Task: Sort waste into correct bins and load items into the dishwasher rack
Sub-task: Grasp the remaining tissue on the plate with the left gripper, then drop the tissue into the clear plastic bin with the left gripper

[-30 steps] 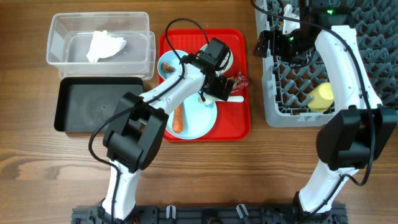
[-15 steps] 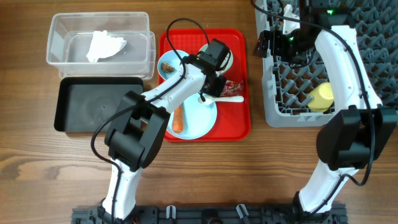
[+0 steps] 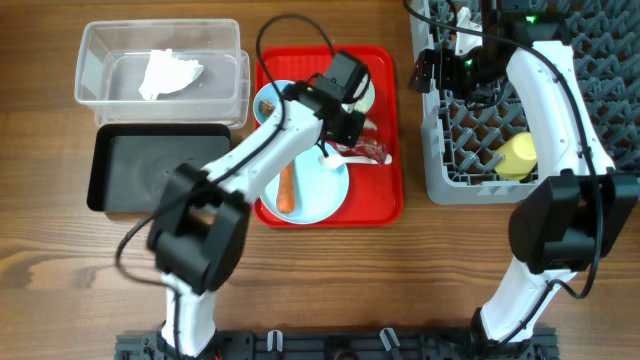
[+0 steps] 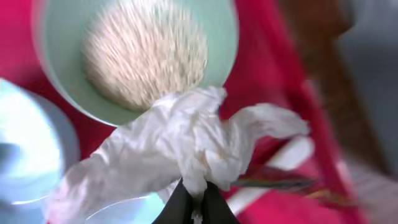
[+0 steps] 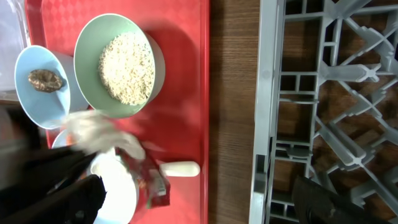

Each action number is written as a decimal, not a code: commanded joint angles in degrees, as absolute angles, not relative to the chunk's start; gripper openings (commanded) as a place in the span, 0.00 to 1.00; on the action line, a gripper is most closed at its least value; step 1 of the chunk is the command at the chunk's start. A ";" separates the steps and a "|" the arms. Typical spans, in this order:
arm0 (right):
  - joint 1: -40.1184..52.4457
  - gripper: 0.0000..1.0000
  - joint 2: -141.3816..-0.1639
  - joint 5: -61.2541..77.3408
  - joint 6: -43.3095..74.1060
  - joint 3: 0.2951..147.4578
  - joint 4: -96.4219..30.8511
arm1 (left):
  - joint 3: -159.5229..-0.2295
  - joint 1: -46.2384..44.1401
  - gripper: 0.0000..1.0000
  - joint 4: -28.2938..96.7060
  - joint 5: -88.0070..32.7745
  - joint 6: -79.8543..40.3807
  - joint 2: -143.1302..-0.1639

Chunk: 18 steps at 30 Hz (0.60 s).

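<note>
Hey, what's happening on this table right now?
The left arm holds a crumpled white tissue in shut jaws over the red tray, beside the rice bowl. The right arm, jaws open, hangs at the edge of the dishwasher rack, which already holds a yellow cup. Another tissue lies in the clear tub.

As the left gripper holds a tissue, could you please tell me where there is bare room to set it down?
The black tray is bare throughout. The clear tub has room right of its tissue. The table is bare in front of the red tray. The red tray itself is crowded with dishes and the left gripper.
</note>
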<state>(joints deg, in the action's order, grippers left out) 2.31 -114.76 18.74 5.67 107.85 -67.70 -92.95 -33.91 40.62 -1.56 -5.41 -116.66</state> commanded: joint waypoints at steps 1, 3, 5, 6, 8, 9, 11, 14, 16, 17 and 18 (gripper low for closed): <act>2.37 1.00 -113.99 17.76 4.69 108.64 -67.24 | -92.90 -34.02 0.04 40.84 -0.99 -6.83 -109.60; 2.37 1.00 -113.99 17.76 4.64 108.64 -67.24 | -92.90 -33.69 0.04 41.43 -0.89 -6.83 -106.89; 2.37 1.00 -113.99 17.74 4.64 108.64 -67.26 | -92.90 -32.80 0.04 42.26 0.56 -6.92 -104.92; 2.37 1.00 -113.99 17.76 4.62 108.64 -67.26 | -92.90 -31.81 0.04 42.87 2.81 -8.05 -103.70; 2.37 1.00 -113.99 17.76 4.64 108.64 -67.24 | -92.90 -29.02 0.04 43.77 6.22 -8.62 -102.00; 2.37 1.00 -113.99 17.76 4.62 108.64 -67.24 | -92.90 -27.49 0.04 43.75 6.94 -8.60 -101.62; 2.37 1.00 -113.99 17.76 4.67 108.64 -67.24 | -92.88 -23.27 0.04 43.05 7.64 -8.60 -101.47; 2.39 1.00 -113.99 17.76 4.73 108.64 -67.26 | -92.88 -15.16 0.05 40.23 7.57 -8.62 -103.39; 2.39 1.00 -113.99 17.76 4.75 108.64 -67.26 | -92.88 -11.55 0.07 37.60 7.57 -8.60 -105.45; 2.39 1.00 -113.99 17.78 4.75 108.64 -67.26 | -92.88 -10.31 0.15 36.29 7.55 -8.62 -106.30; 2.39 1.00 -113.99 17.78 4.71 108.64 -67.26 | -92.88 -8.51 0.29 33.89 7.31 -8.75 -107.96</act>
<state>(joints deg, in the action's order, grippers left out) 2.31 -114.76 18.35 5.69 107.85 -67.31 -92.95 -12.82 37.21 6.39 -8.25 -104.01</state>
